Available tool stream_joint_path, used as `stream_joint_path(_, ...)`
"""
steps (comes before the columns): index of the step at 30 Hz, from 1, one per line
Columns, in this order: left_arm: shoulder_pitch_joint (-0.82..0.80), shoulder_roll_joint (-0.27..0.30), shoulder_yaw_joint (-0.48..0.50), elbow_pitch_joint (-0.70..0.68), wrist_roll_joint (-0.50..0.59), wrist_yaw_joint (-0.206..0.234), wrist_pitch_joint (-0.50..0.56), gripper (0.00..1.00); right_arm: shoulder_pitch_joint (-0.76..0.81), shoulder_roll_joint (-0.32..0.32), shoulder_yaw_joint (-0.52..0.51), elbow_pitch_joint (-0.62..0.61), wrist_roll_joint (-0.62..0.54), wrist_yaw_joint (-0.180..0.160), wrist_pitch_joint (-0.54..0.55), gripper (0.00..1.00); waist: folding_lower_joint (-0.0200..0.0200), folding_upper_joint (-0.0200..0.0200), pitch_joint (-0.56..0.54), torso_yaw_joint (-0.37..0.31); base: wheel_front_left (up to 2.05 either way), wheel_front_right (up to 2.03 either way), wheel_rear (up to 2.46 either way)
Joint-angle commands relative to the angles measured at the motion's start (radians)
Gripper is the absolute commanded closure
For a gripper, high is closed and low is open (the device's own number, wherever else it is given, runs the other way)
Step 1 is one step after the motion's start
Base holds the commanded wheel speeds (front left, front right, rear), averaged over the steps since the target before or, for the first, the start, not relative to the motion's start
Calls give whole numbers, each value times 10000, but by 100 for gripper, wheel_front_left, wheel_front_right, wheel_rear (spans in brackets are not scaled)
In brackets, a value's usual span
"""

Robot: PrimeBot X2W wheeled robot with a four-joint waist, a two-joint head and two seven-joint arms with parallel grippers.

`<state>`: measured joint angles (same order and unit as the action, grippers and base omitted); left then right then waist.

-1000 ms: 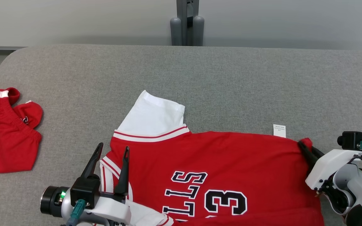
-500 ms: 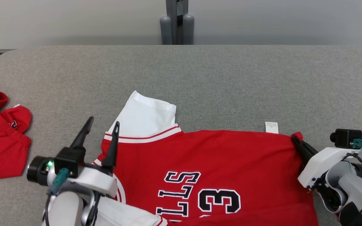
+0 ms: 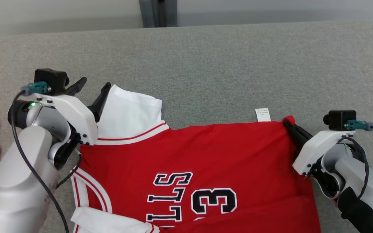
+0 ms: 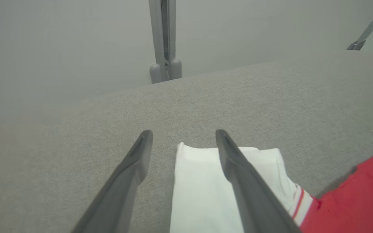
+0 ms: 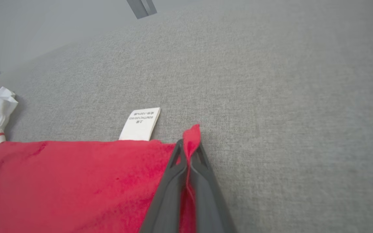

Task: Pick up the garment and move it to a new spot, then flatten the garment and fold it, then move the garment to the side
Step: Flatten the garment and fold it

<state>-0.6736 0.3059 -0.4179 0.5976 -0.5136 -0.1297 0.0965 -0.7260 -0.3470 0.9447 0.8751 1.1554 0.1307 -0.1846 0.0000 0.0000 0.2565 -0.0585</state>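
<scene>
Nearest my head camera, the red garment point(image 3: 206, 161) lies spread on the grey padded table point(image 3: 222, 64), number and lettering facing up. At its far right corner my right gripper point(image 3: 290, 125) is pinched tight on a small peak of the red cloth. On the other side my left gripper point(image 3: 95, 83) is spread wide and grips nothing, with one finger over the white sleeve point(image 3: 131, 111) and the other over bare table. Just beyond the red edge a white care label point(image 3: 262, 115) pokes out. Farthest off, a grey post point(image 3: 157, 13) stands behind the table.
</scene>
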Motion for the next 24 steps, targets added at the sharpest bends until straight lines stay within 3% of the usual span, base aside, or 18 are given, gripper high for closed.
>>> stream_joint_path(1, -318, 74, -251, 149, -775, -4, 427, 0, -228, 19, 112, 17, 91, 2, -7, 100, 0, 0, 242, -214, 0, 0, 0)
stream_joint_path(9, -1875, 1483, -2154, 923, -3076, -7, 2241, 0, -972, 236, 859, -8, 294, -2, -88, 100, 0, 0, 891, -761, 0, 0, 0)
stream_joint_path(24, -3240, 2008, -4115, 1643, -4633, -7, 3037, 0, -1572, 339, 1767, 44, 875, -26, -302, 100, 0, 0, 1483, -1065, 0, 0, 0)
